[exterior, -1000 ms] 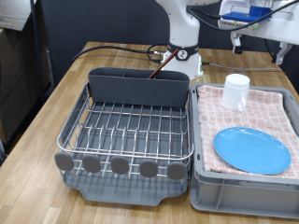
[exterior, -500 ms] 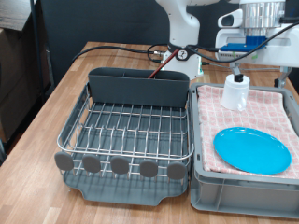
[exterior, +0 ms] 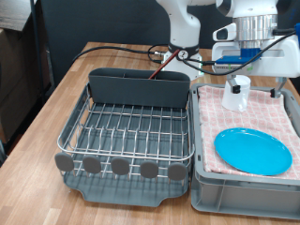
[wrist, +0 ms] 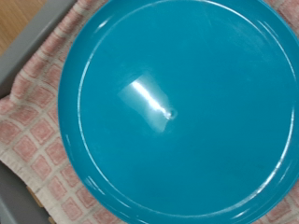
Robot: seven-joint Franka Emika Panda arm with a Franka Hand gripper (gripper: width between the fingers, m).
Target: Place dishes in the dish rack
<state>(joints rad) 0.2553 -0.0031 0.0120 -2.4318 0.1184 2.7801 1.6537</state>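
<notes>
On the wooden worktop (exterior: 52, 103): a dish rack (exterior: 131, 131) of silver wire on a dark grey tray. At the back of the dish rack, a tall dark grey caddy (exterior: 139, 87). Along the front edge of the dish rack, a row of round grey discs (exterior: 120, 167). Behind the dish rack, some black cables (exterior: 127, 49) on the wood.

Right beside the dish rack, on the exterior view's right and touching its side: a grey crate (exterior: 239, 192) lined with a pink checked cloth (exterior: 267, 112).

On that cloth, at the end level with the front of the dish rack: a round light-blue plate (exterior: 253, 150), lying flat. Not in the dish rack, but next to it in the crate. At the end level with the caddy: a small white mug (exterior: 236, 96), standing upside down, well apart from the plate. Also not in the dish rack.

Up above the crate, to the exterior view's right of the caddy: the white arm with its pincer (exterior: 241, 73), pointing down, right over the mug. Too hard to see whether touching the mug or just above it. The pincer is spread wide open.

From the wrist view: almost nothing but the plate (wrist: 177, 103), shiny, with a bright spot of light near its middle. Around its edge, a bit of the pink checked cloth (wrist: 28, 121) and a strip of the grey crate wall (wrist: 37, 35). No fingers showing there.
</notes>
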